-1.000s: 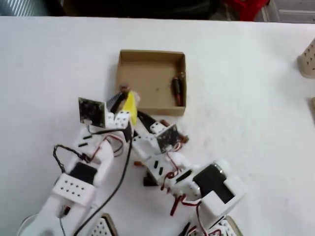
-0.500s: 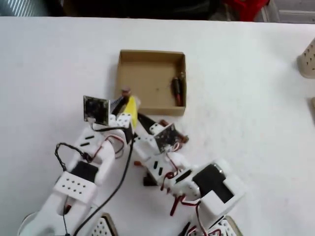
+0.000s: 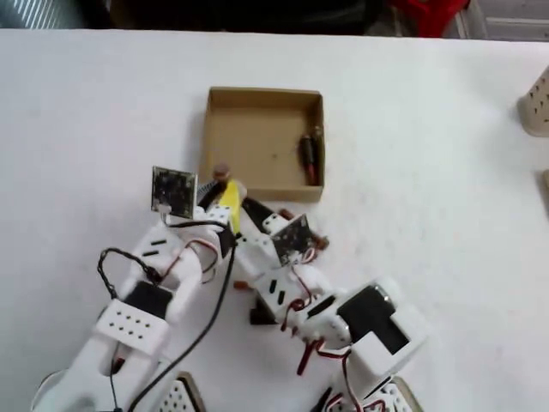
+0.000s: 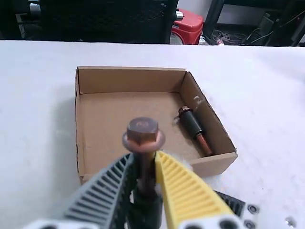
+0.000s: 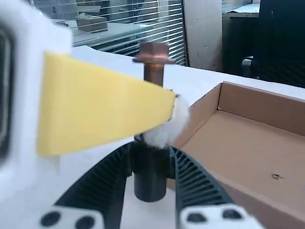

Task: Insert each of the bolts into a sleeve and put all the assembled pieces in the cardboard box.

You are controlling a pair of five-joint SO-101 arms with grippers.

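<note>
**Upright bolt (image 4: 144, 134) over sleeve (image 5: 149, 179), beside the box (image 4: 131, 74)**

The left gripper (image 4: 143, 164) clamps the bolt by its shank; the right gripper (image 5: 150, 162) grips the sleeve beneath. Their joint hides behind the fingers (image 4: 181, 191) (depth unclear). One assembled piece (image 4: 194, 129) lies in the box.

Cardboard box (image 3: 253, 137) rests on the white table (image 3: 446, 223) — one assembled piece (image 3: 309, 156) lies inside, along its right wall. Left gripper (image 3: 222, 183) holds a bolt (image 3: 221, 172) head-up at the box's near-left corner; right gripper (image 3: 245, 207) sits just beside it.
</note>
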